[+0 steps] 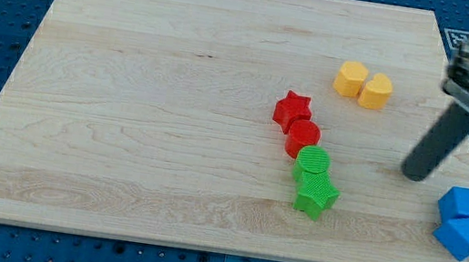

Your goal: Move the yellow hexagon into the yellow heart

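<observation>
Eight blocks are lying on the wooden board (130, 89): two yellow, two red, two green, two blue. The yellow hexagon (376, 92) is touching the yellow heart (350, 77) at far right. I have no jaws; my tip (413, 174) is standing near-right of both.

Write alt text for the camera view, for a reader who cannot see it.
My tip rests on a wooden board, below and right of two touching yellow blocks. A red star, red cylinder, green cylinder and green star form a chain mid-board; two blue blocks sit at the right edge.
</observation>
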Robot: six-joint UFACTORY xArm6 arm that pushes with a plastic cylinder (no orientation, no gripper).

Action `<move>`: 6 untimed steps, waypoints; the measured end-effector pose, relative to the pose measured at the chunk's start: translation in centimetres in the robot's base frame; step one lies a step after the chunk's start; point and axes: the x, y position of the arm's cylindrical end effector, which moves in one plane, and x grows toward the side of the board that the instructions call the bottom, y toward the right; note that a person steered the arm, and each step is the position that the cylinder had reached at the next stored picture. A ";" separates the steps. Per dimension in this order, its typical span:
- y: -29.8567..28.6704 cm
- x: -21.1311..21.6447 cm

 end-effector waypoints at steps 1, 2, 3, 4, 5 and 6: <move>-3.0 -2.6; -4.7 -4.4; -7.7 -6.4; -9.2 -8.7; -9.2 -11.4; -9.2 -13.2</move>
